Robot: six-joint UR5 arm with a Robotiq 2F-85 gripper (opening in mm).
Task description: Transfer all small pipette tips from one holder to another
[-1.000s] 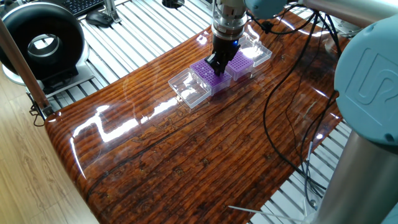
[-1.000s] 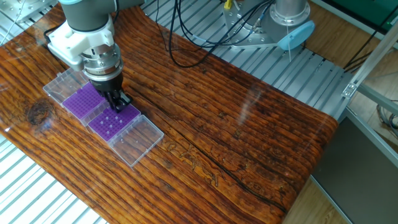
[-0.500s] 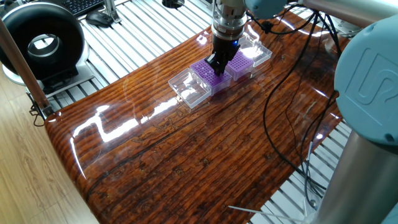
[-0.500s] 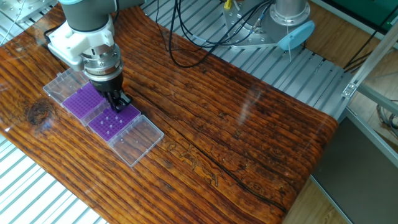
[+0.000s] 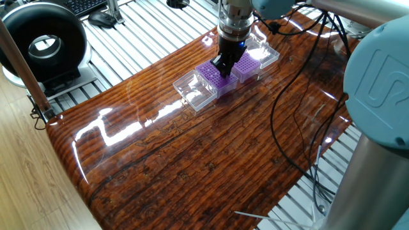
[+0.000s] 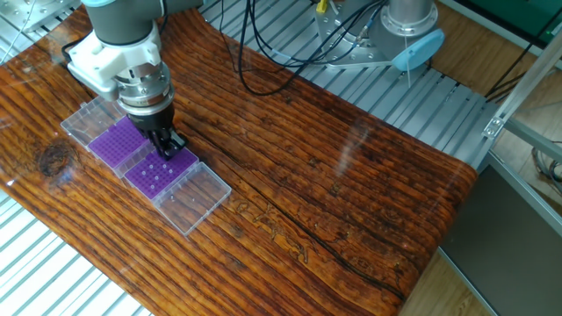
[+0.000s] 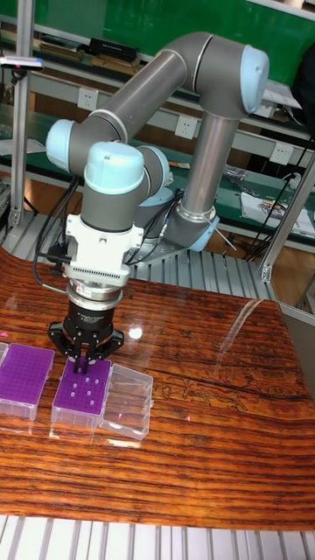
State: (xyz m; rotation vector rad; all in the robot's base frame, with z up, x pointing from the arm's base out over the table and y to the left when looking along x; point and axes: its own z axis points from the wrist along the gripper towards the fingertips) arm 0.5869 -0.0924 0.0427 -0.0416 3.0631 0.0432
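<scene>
Glossy striped wood covers the table [image 6: 351, 184], with slatted metal benching around it and loose black cables [image 6: 263, 61] trailing over its far side. Two purple racks sit side by side, each with a clear lid folded open beside it. The gripper [image 7: 85, 357] hangs straight down over the rack [image 7: 80, 392] that carries a scatter of small pipette tips [image 6: 156, 178], pale dots spread across its grid; the other rack [image 6: 116, 140] looks uniformly purple from here, so I cannot say whether any tips stand in it.

The jaws are drawn close together, just above or at the grid, and whether a tip is pinched between them cannot be told; they are too dark and small in every view.

The main risk, as I judge it, is alignment: the tips are hardly wider than a hole, so a slight offset could make the jaws miss, tilt a tip, or knock its neighbours. Pressing down off-centre could also shift the light rack on the slick table.

The exact tip count is unreadable.
</scene>
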